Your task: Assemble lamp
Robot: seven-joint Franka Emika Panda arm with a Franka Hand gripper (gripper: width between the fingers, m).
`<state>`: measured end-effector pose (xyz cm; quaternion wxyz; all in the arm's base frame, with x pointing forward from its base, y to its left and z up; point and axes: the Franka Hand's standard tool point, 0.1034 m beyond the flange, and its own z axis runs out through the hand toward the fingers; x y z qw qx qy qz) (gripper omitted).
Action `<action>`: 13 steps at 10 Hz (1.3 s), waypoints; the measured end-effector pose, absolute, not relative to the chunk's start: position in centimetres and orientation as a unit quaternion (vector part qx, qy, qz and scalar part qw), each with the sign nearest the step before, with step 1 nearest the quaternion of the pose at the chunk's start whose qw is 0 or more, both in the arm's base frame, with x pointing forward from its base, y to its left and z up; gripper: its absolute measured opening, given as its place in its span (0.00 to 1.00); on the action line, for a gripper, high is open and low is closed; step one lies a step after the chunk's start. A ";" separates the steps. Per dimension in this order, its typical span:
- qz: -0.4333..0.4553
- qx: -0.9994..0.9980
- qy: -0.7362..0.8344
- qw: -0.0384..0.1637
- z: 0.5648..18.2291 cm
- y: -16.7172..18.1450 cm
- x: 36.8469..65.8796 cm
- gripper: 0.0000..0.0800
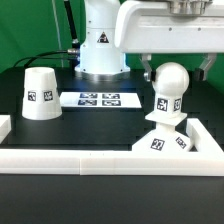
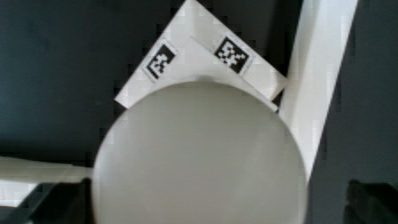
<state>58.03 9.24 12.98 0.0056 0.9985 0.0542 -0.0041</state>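
At right of the exterior frame, your bulb (image 1: 171,86) stands on the base (image 1: 166,139); gripper (image 1: 178,62) fingers open. Next, fetch the shade (image 1: 40,92) at left.

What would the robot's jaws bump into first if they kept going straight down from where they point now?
Most likely the round bulb, which fills the wrist view directly ahead and already stands on the base. How far off it is, the pictures don't settle.

Bulb (image 1: 171,84) on base (image 1: 166,140); shade (image 1: 40,93) far left.
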 end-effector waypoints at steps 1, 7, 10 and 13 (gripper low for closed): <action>-0.003 0.999 0.053 0.006 13.4 9.1 58.1 0.87; -0.013 0.998 0.054 0.006 12.3 9.2 57.3 0.87; -0.029 0.998 0.062 0.012 12.8 6.4 54.2 0.87; -0.029 0.997 0.074 0.016 14.1 2.2 52.6 0.87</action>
